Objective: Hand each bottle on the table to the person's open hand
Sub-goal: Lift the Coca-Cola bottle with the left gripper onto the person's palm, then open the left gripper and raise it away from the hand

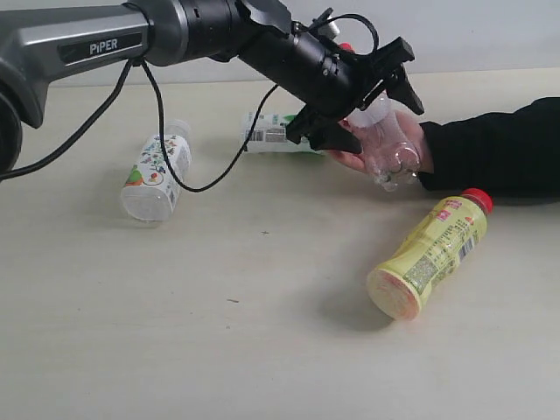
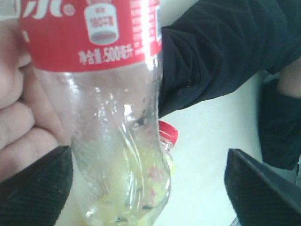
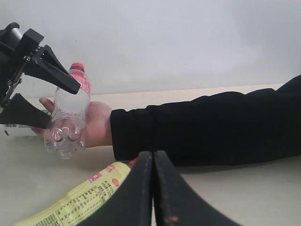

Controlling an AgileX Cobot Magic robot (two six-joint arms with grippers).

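Note:
The clear bottle (image 1: 392, 153) (image 2: 117, 117) (image 3: 68, 117) with red label and cap lies in the person's open hand (image 1: 346, 159) (image 2: 19, 127) (image 3: 99, 122). My left gripper (image 1: 381, 127) (image 2: 146, 160) (image 3: 63, 107) is open, its fingers spread wide on either side of this bottle. The yellow bottle (image 1: 430, 252) (image 3: 80, 202) lies on the table (image 1: 262, 332) near the black sleeve. Behind the left arm lies the white bottle with green label (image 1: 267, 133). The floral bottle (image 1: 157, 171) lies at the left. My right gripper (image 3: 153, 157) is shut and empty, high above the yellow bottle.
The person's black-sleeved forearm (image 1: 499, 149) (image 3: 207, 127) rests on the table from the right. A black cable (image 1: 179, 171) hangs from the left arm down near the floral bottle. A pale wall (image 3: 188, 42) stands behind the table.

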